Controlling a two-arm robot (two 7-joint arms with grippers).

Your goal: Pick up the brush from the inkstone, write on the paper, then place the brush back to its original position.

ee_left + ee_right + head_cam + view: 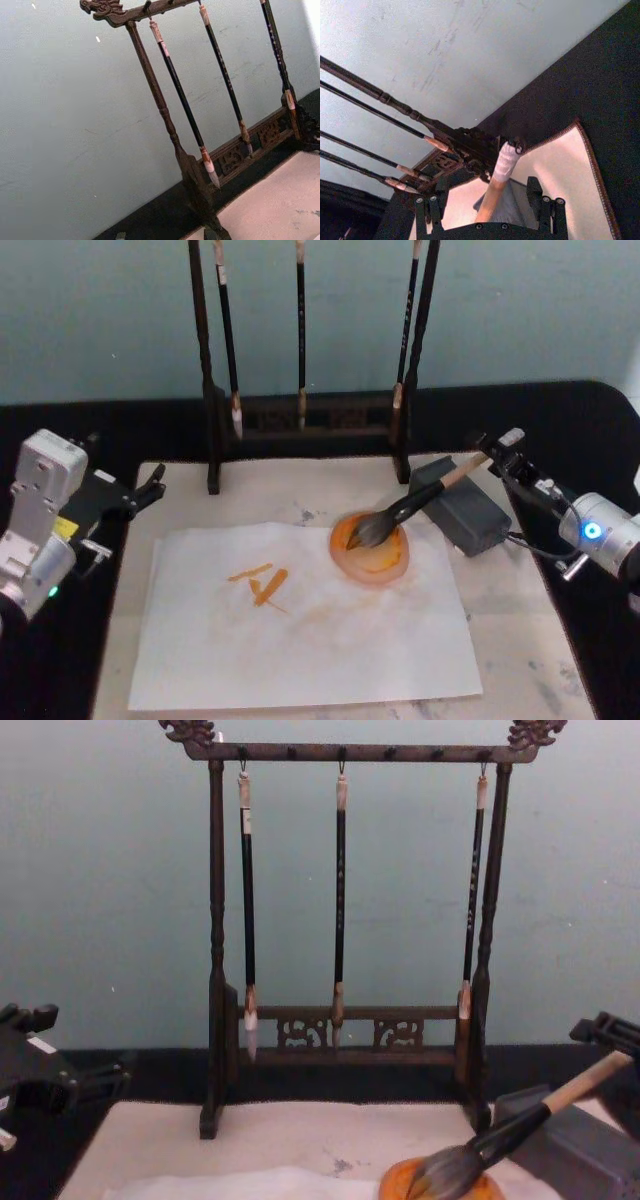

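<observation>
The brush (420,502) lies tilted, its dark wet tuft in a shallow orange dish (372,555) and its tan handle leaning over the grey inkstone (465,510). The chest view shows the brush (520,1125) slanting up to the right. My right gripper (500,450) is at the handle's upper end. In the right wrist view its fingers (432,207) stand open on either side of the brush handle (500,170) with gaps. The white paper (300,640) carries orange strokes (262,583). My left gripper (150,485) is parked off the mat's left edge.
A dark wooden rack (300,420) with three thin black brushes stands behind the mat (520,640), close to the inkstone. The mat lies on a black tabletop (60,660). A pale blue wall closes the back.
</observation>
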